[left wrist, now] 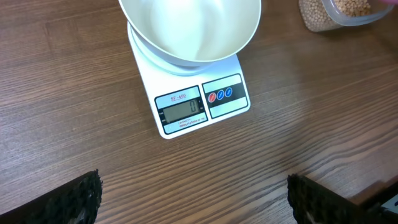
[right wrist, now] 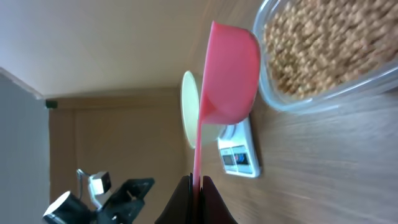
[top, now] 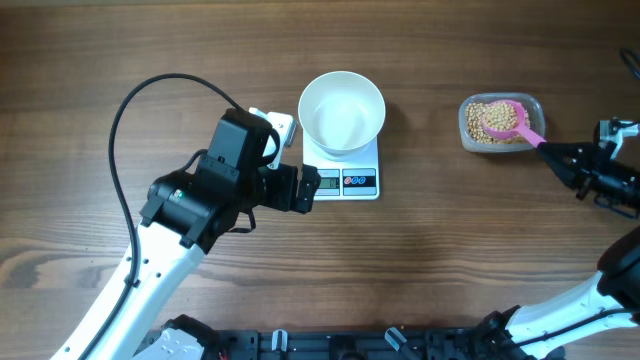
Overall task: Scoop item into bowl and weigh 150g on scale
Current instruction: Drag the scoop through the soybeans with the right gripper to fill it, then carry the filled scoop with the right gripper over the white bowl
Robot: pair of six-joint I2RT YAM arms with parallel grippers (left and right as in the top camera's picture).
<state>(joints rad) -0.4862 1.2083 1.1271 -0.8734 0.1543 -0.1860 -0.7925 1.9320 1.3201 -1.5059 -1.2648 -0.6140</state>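
The white bowl [top: 342, 110] sits empty on the white scale [top: 345, 183] at mid-table. Tan beans [top: 483, 132] fill a clear tub [top: 468, 135] at the right. A pink scoop [top: 503, 121] with beans in it hovers over that tub, its handle pinched in my right gripper [top: 556, 153], which is shut on it [right wrist: 199, 186]. The right wrist view shows the scoop cup [right wrist: 227, 74] beside the beans [right wrist: 323, 43]. My left gripper [top: 305, 188] stands open just by the scale's front left corner, with bare wood between its fingertips [left wrist: 81, 199] and the bowl [left wrist: 193, 31] beyond.
The left arm [top: 190, 200] reaches in from the lower left, its black cable [top: 125, 110] looping over the table. The right arm [top: 610, 180] comes in from the right edge. The scale's display [left wrist: 180, 111] faces the front.
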